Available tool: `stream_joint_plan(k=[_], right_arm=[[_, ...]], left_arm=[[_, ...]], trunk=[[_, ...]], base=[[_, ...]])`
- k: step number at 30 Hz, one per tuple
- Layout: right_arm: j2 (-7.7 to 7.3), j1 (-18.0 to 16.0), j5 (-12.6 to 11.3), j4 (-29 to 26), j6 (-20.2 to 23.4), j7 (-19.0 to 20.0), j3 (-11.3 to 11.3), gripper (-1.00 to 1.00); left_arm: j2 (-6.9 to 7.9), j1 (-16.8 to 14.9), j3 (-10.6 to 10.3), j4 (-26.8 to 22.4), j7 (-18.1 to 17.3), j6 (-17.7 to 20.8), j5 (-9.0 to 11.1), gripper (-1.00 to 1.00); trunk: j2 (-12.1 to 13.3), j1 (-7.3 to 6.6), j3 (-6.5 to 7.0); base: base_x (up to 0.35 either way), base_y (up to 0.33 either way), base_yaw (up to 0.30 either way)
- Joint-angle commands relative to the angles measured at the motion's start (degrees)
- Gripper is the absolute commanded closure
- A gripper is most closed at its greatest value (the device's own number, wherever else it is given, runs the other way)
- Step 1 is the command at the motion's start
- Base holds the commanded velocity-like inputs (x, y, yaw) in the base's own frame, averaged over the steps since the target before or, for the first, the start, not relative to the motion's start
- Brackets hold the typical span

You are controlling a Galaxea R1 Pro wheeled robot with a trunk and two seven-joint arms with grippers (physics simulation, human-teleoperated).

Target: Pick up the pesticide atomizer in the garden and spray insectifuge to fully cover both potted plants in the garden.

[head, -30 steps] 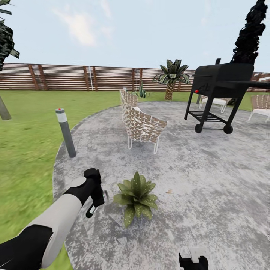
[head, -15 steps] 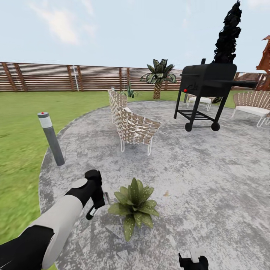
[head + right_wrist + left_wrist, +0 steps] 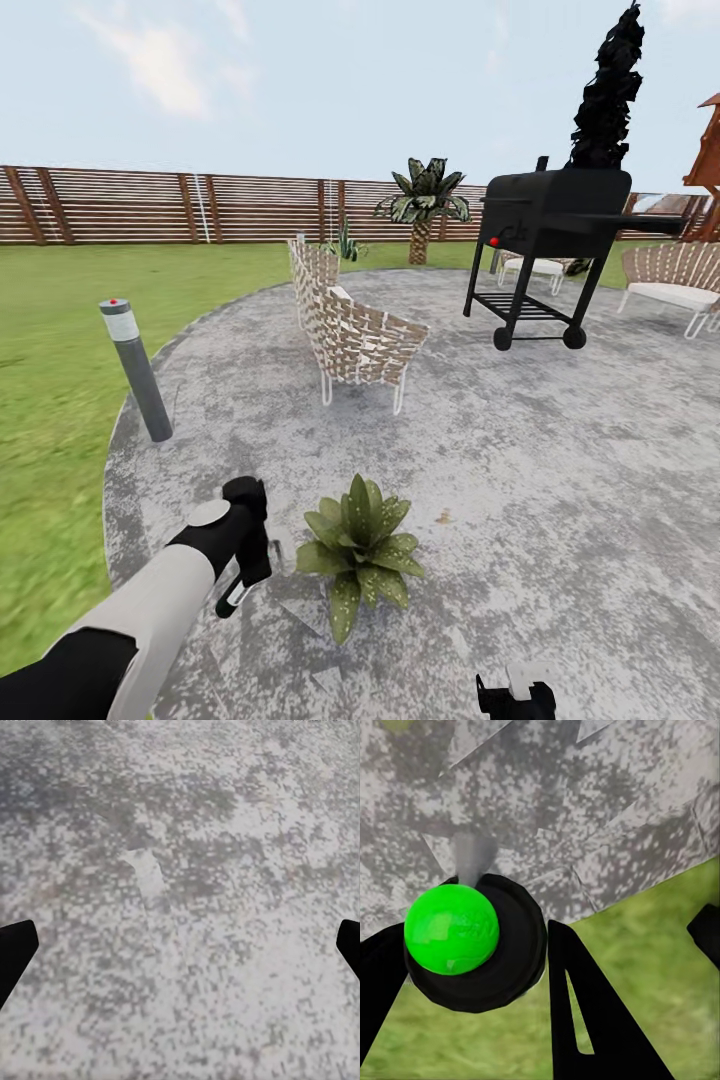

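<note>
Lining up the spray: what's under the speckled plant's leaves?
The leaves of the green, white-speckled potted plant spread over the mottled grey patio paving. Its pot is hidden beneath them. The left claw, holding the green-capped atomizer bottle, hangs beside it.

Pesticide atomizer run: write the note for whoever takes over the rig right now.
Left gripper: shut on the pesticide atomizer, whose bright green cap faces the wrist camera; in the head view the bottle hangs below the gripper, beside the potted plant.
Right gripper: open, nothing held, fingers wide apart over bare patio.
Done: atomizer picked up and brought beside one plant.
Left: spray this plant to cover it; no spray is visible. Then find and cover the second plant.
</note>
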Motion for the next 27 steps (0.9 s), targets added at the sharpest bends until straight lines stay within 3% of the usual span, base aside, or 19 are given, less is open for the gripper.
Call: stream_joint_plan(k=[1,7,14,27], right_arm=[[-0.01,0.0,-0.3,0.0,-0.1,-0.3,0.5,-1.00],[-0.01,0.0,-0.3,0.0,-0.1,-0.3,0.5,-1.00],[-0.01,0.0,-0.3,0.0,-0.1,-0.3,0.5,-1.00],[0.00,0.0,-0.3,0.0,-0.1,-0.3,0.5,-1.00]], left_arm=[[0.08,0.0,0.0,0.4,-0.2,0.7,-0.2,1.00],[-0.03,0.0,-0.1,2.9,0.2,1.0,-0.1,1.00],[-0.24,1.9,-0.1,3.0,0.2,0.7,-0.4,1.00],[0.39,2.5,0.1,3.0,0.6,1.1,-0.5,1.00]], trunk=[[0.0,-0.01,-0.05],[0.0,-0.01,-0.05],[0.0,-0.01,-0.05],[0.0,-0.01,-0.05]], base=[[0.005,0.000,0.000],[0.186,0.127,-0.032],[0.083,0.281,-0.267],[0.055,0.076,-0.099]])
